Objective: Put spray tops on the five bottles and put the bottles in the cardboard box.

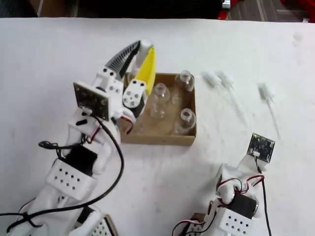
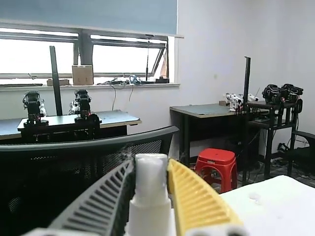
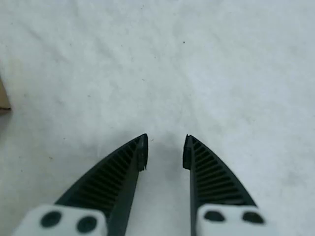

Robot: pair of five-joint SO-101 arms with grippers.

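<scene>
White desk (image 1: 157, 187) below: my left pincer (image 2: 150, 164) clamps a white spray top (image 2: 150, 199) over the cardboard box (image 1: 157, 138) edge, three bottles (image 1: 159, 94) sitting inside. My right pincer (image 3: 165, 147) hangs parted over bare desk, with loose spray tops (image 1: 219, 80) lying beyond it.

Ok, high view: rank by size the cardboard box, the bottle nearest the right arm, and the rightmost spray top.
Cardboard box
Bottle
Spray top, slimmer, though its tube runs about as long as the bottle

Left claw (image 1: 146, 45) grips a spray top (image 2: 150, 196) just behind the back-left corner of the cardboard box (image 1: 157, 138). Three bottles (image 1: 160, 93) stand in the box to its right; loose tops (image 1: 212, 78) lie on the table (image 1: 59, 49) farther right.
</scene>
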